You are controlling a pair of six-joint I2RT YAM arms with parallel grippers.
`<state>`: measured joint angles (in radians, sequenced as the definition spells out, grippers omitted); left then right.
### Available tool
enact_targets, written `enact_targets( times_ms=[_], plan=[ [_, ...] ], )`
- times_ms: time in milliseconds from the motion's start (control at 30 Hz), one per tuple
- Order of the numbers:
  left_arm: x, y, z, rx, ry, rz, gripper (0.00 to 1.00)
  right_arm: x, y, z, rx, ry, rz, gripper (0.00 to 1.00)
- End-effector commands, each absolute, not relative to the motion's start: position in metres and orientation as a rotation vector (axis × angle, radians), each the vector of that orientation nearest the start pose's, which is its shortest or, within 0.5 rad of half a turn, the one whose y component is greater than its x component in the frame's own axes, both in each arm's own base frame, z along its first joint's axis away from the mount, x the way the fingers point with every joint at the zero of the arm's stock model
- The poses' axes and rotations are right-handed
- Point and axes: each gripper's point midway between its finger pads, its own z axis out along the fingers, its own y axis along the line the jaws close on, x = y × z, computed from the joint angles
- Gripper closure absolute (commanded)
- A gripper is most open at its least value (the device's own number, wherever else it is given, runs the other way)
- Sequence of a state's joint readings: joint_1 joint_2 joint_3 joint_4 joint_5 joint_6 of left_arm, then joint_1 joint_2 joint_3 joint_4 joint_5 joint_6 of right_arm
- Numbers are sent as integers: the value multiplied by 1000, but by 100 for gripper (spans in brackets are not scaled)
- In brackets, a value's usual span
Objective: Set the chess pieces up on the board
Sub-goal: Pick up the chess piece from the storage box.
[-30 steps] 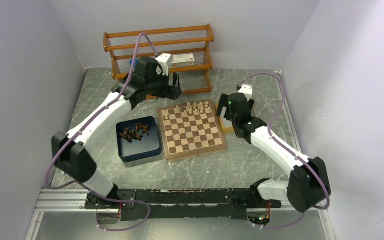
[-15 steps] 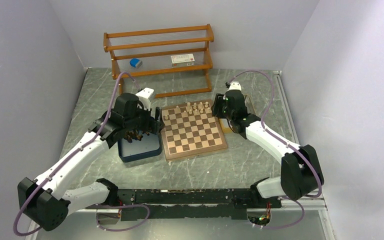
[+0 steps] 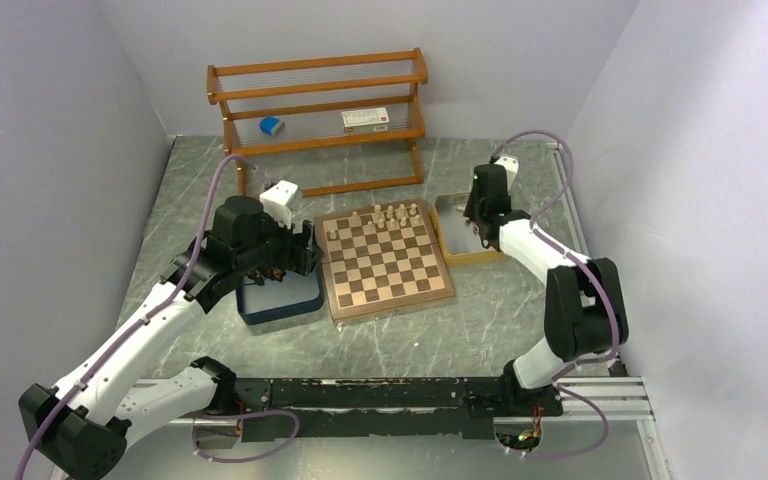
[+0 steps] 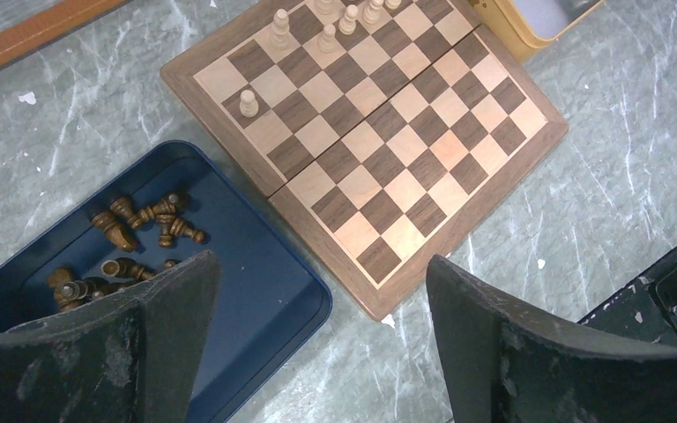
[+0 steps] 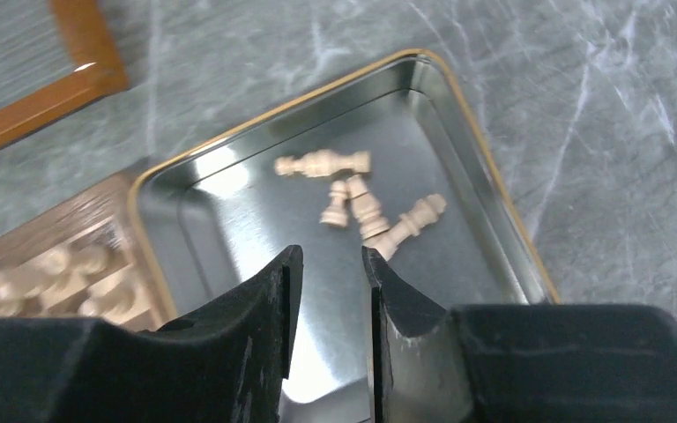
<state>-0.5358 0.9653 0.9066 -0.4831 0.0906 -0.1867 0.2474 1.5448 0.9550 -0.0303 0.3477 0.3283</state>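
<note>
The board lies mid-table with several cream chess pieces along its far edge. In the left wrist view one cream pawn stands apart on the board. Dark chess pieces lie heaped in the navy tray. My left gripper hangs open above the tray's corner and the board's near corner, holding nothing. My right gripper hovers over the yellow-rimmed tin tray. Its jaws stand narrowly apart with nothing between them. Several cream chess pieces lie just beyond the fingertips.
A wooden rack stands at the back wall with a blue object and a white box on its shelf. The navy tray lies beside the board's left side, the yellow tray its right. Grey walls close in both sides.
My left arm swung from the rack to above the navy tray. My right gripper moved back and right over the yellow tray, and its jaws narrowed.
</note>
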Motion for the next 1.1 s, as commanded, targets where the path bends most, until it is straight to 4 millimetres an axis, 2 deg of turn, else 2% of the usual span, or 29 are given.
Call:
enact_targets(
  times_ms=[0,233,533,833,967,1067],
  plan=[
    [254,-178,221,429,2059,-525,10,438,44,109,392,2146,-64,66],
    [254,-172,223,414,2058,-492,10,444,45,78,489,2181,-63,64],
    [255,-167,226,393,2045,-469,10,446,55,40,503,2249,-23,68],
    [256,-167,224,396,2051,-467,10,457,51,37,499,2246,-67,69],
    [255,-165,224,389,2054,-461,10,456,48,32,477,2257,-104,63],
    [255,-164,226,379,2044,-454,10,453,45,27,456,2266,-129,65]
  ],
)
